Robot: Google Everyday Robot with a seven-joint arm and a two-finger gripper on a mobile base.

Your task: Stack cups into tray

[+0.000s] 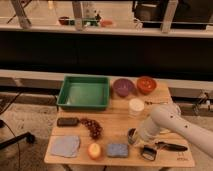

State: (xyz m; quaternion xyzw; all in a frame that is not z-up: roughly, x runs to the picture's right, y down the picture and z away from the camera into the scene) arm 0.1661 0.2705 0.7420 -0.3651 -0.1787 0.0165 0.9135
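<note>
Fingers (135,136) at dark grey cup (131,134), grip cannot tell, arm (167,120) bent down from right

On the table (117,122) the tray (83,78) lies far left, two bowls (123,86) right of it, the far cup (136,106) before them, the gripper (135,134) at the near cup (130,136).

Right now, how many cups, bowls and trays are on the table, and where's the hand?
Cups: 2 (white cup, dark grey cup)
Bowls: 2 (purple bowl, orange-red bowl)
Trays: 1 (green tray)
Total: 5
The hand is low over the table front right, near the dark grey cup.
</note>
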